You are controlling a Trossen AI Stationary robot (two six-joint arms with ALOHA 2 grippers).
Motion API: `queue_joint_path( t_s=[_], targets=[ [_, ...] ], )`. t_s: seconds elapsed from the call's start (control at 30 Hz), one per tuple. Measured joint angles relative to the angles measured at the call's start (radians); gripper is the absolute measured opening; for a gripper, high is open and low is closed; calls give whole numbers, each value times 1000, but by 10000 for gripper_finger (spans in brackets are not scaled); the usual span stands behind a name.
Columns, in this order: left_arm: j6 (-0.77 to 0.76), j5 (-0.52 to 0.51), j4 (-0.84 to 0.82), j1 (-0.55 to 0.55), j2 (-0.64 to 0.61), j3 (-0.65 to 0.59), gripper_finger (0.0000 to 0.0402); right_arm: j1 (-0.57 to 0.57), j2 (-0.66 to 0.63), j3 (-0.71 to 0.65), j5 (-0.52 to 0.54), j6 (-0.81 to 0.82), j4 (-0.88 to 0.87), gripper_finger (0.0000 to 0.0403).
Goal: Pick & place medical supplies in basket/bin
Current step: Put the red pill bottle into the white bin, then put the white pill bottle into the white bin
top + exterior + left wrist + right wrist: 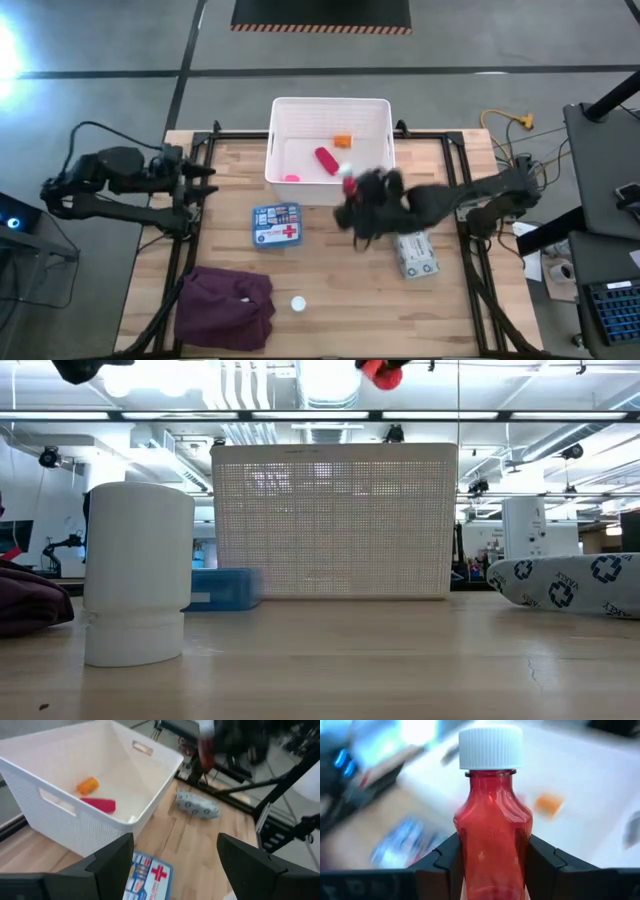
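My right gripper is shut on a red bottle with a white cap, high over the near rim of the white basket. The bottle also shows at the top of the low view. In the basket lie a red tube, an orange piece and a small pink piece. The blue first-aid box and the patterned packet lie flat on the table, and a small white piece stands upright on it. My left gripper is open and empty at the table's left edge. My right gripper pinches the bottle's lower body between its two fingers, one on each side. The bottle lies along the fingers, with its cap end pointing away from the wrist. It is lifted clear of the table and the basket.
A maroon cloth lies crumpled at the table's near left. The small white piece stands close before the low camera. Bare wood shows between the box and the packet. Cables and equipment sit beyond the table's right edge.
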Motion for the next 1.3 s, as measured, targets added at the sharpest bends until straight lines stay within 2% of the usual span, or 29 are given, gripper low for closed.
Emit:
queue_joint_path(
  t_s=[0.07,0.17,0.27,0.37,0.43,0.6,0.7,0.8,0.9,0.97,1.03,1.1,1.17,1.23,1.3],
  targets=[
    [-7,0,6,-1,-8,-10,269,-80,-20,13,-21,-44,0,146],
    [-23,-1,12,-1,-10,-28,269,-238,-35,16,-213,-176,9,151],
    [-41,-1,31,-1,-4,-56,269,-367,-32,16,-271,-340,46,170],
    [-67,-1,93,-1,1,-92,269,-458,-28,16,-302,-486,99,209],
    [-83,-8,132,0,5,-118,269,-498,-27,16,-319,-524,120,242],
    [-179,-20,152,1,41,-151,269,-536,-28,16,-324,-658,129,322],
    [-203,-20,150,1,67,-154,269,-534,-28,16,-350,-755,130,351],
    [-191,-4,148,0,97,-151,269,-519,-28,16,-422,-801,133,359],
    [-109,124,150,-1,126,-150,269,-470,-32,16,-455,-816,133,357],
    [-27,247,146,-1,144,-162,269,-417,-34,16,-458,-819,128,353],
    [26,323,145,-1,162,-178,269,-351,-34,16,-459,-802,127,349],
    [51,382,146,-1,182,-195,269,-275,-29,16,-443,-762,122,345],
    [70,455,146,-5,204,-218,269,-192,-26,16,-372,-679,86,342],
    [99,511,146,-32,226,-242,269,-114,-17,15,-301,-533,28,340],
    [128,510,145,-79,252,-267,269,-44,-14,14,-261,-320,-69,340]
  ],
)
